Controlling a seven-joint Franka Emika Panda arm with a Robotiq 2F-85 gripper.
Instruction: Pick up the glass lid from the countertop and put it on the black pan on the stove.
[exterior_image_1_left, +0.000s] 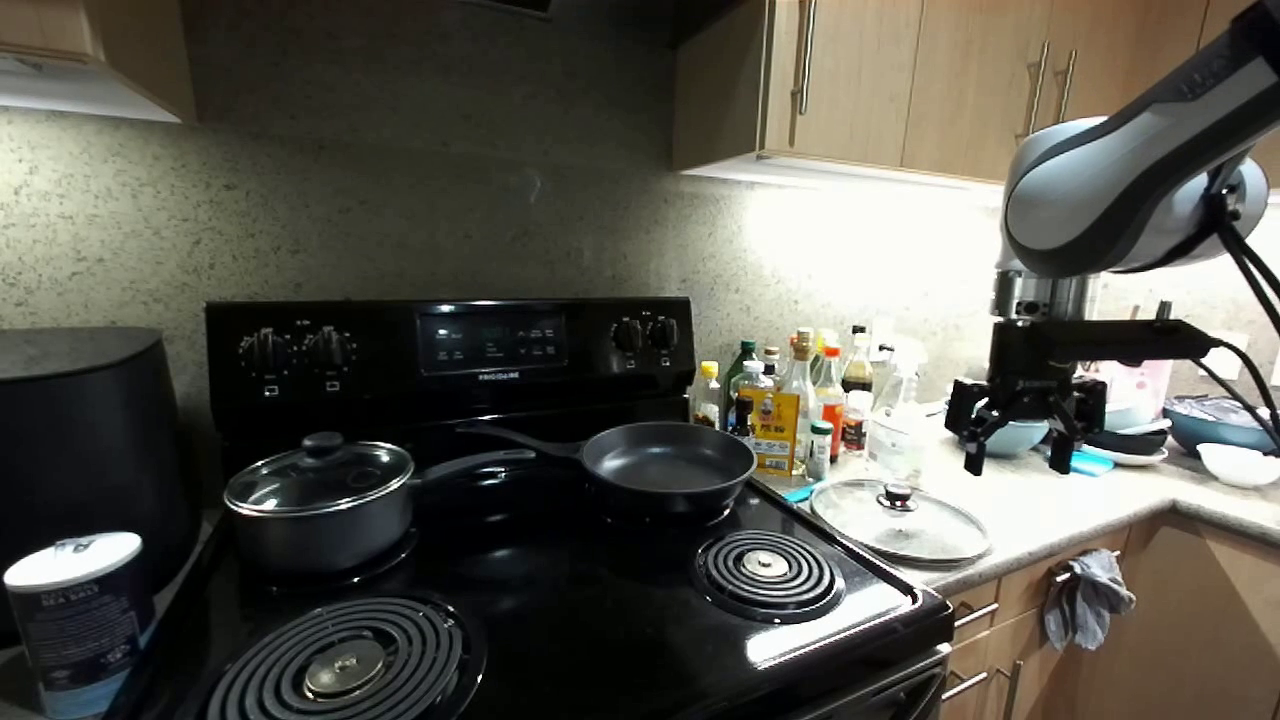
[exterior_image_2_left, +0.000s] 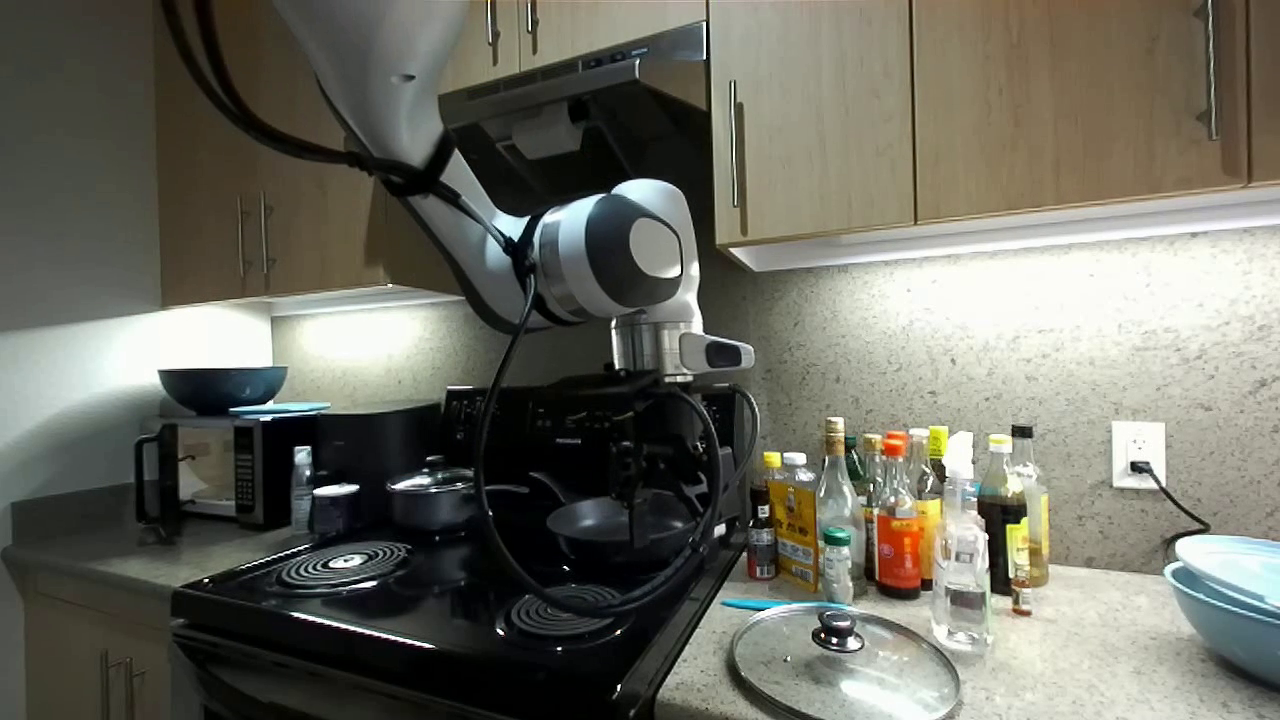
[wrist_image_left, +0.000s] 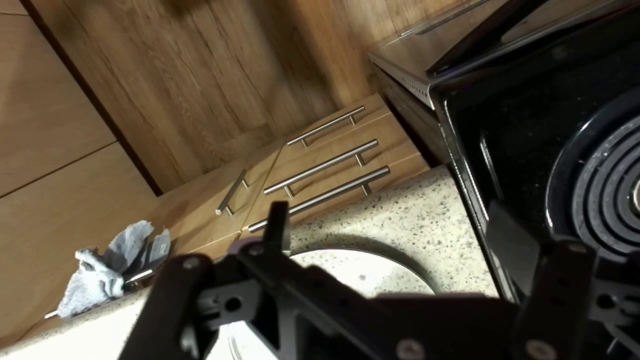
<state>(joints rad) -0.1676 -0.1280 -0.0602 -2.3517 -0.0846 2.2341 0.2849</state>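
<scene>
The glass lid (exterior_image_1_left: 935, 527) lies on the pale speckled countertop (exterior_image_1_left: 1075, 515), right beside the stove (exterior_image_1_left: 560, 620), its dark knob upward. It also shows in an exterior view (exterior_image_2_left: 790, 670). In the wrist view, only part of the lid (wrist_image_left: 360, 267) shows; the gripper body hides the rest, including the knob. The black pan (exterior_image_1_left: 668, 462) sits on a back burner with its handle toward the grey pot. My gripper (exterior_image_1_left: 1018, 462) is open and empty, pointing down, raised above the counter and apart from the lid. In the wrist view, its fingers (wrist_image_left: 392, 222) are wide apart.
A lidded grey pot (exterior_image_1_left: 320, 525) stands on the other back burner. Several bottles and a yellow box (exterior_image_1_left: 768, 430) stand behind the lid. A spray bottle (exterior_image_2_left: 962, 580) is close to the lid. Blue bowls (exterior_image_2_left: 1225, 625) stand farther along. A towel (exterior_image_1_left: 1088, 600) hangs from a drawer handle.
</scene>
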